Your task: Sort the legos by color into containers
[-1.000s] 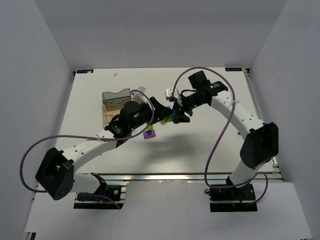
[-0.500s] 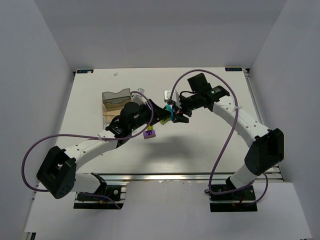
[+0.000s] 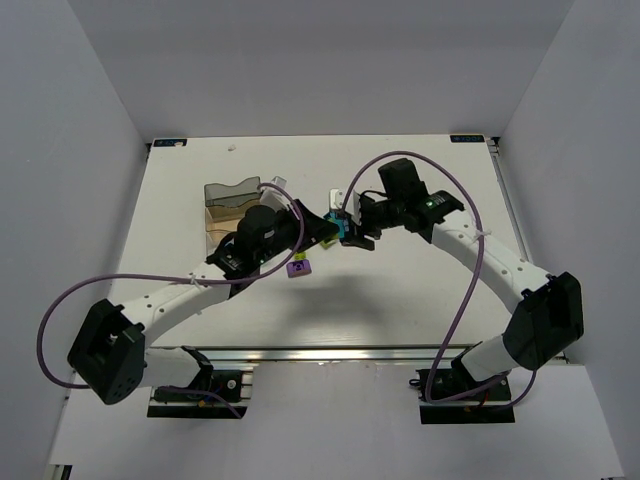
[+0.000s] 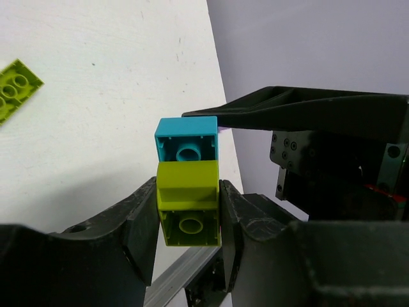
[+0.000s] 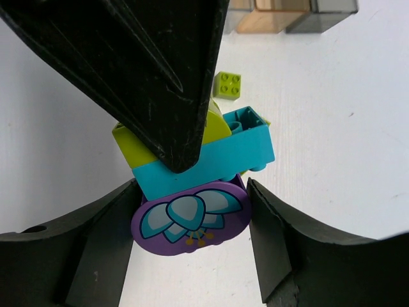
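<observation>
Bricks first: from the top cam I see the left end effector (image 3: 328, 228) and right end effector (image 3: 355, 235) nose to nose mid-table (image 3: 430, 200), with the wavy translucent containers (image 3: 232, 198) off to the left.

Left wrist: my fingers (image 4: 128, 224) pinch a glossy lime brick (image 4: 190, 204), teal brick (image 4: 187, 146) plugged onto it.

Right wrist: fingers (image 5: 83, 256) clamp a rounded purple flower-print piece (image 5: 192, 219) under the teal. The left's black finger (image 5: 147, 64) blocks half the view.

from the right wrist, a finger (image 5: 147, 70) of the left gripper (image 4: 188, 211) covers most of the lime brick (image 5: 216, 126) and the top edge crops the containers (image 5: 275, 19); from the left wrist, the purple piece (image 4: 222, 130) is a sliver behind the teal brick (image 4: 186, 144), and a lime plate (image 4: 13, 89) is cut off at left.
</observation>
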Robot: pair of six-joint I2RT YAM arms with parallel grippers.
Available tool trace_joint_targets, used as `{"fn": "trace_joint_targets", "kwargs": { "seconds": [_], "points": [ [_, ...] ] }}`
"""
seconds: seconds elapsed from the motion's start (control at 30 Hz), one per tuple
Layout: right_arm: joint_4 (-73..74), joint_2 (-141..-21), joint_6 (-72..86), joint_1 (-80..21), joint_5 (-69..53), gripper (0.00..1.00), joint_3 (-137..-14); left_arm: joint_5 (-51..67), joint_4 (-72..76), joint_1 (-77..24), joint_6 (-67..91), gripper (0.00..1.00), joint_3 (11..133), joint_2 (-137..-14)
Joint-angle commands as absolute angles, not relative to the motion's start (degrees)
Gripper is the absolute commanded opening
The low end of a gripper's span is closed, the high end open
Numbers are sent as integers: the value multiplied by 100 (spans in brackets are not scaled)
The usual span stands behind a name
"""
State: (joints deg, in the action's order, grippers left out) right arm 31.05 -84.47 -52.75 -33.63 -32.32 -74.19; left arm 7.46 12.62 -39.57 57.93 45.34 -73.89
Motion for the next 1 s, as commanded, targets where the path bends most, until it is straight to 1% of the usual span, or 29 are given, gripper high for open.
{"fn": "trace_joint_targets", "kwargs": {
  "seconds": [0.0, 0.43, 0.5, 0.53, 0.6, 0.63, 0.67, 0.73, 0.77, 0.83, 0.87, 0.97],
  "points": [
    [2206, -8253, -5142, -3375, -2883, 0, -7269, 580, 1046, -3938, 5660, 8, 4448, -6839],
    [2039, -8323, -5001, -3357, -2936, 0, -7277, 300, 730, -3674, 5546, 8, 3990, -5802],
    [2039, -8376, -4992, -3357, -2970, 0, -7347, 159, 327, -3630, 5423, 8, 4104, -5670],
    [1978, -8454, -4957, -3357, -2979, 0, -7356, -164, 99, -3621, 5292, 8, 4174, -5486],
    [1864, -8578, -4633, -3366, -3084, 0, -7426, -560, -832, -3586, 5160, 8, 4385, -5275],
    [1707, -8770, -4414, -3366, -3137, 0, -7566, -1050, -1200, -3577, 5063, 8, 4664, -5178],
    [1644, -8885, -4168, -3366, -3207, 0, -7663, -1307, -1900, -3568, 5019, 8, 4815, -4977],
    [1530, -9270, -3422, -3418, -3462, 0, -7997, -1782, -2511, -3568, 4957, 8, 5227, -4773],
    [1277, -9386, -3141, -3454, -3498, 0, -8085, -2158, -3027, -3568, 4940, 8, 5334, -4564],
    [977, -9710, -2428, -3611, -3533, 0, -8296, -2460, -3417, -3568, 4939, 8, 5510, -4343],
    [558, -9808, -2217, -3682, -3490, 0, -8332, -2687, -3697, -3568, 4939, 8, 5606, -4220],
    [-330, -10255, -1417, -3928, -3087, 0, -8525, -3022, -4120, -3568, 5053, 8, 5669, -3807]
  ]
}}
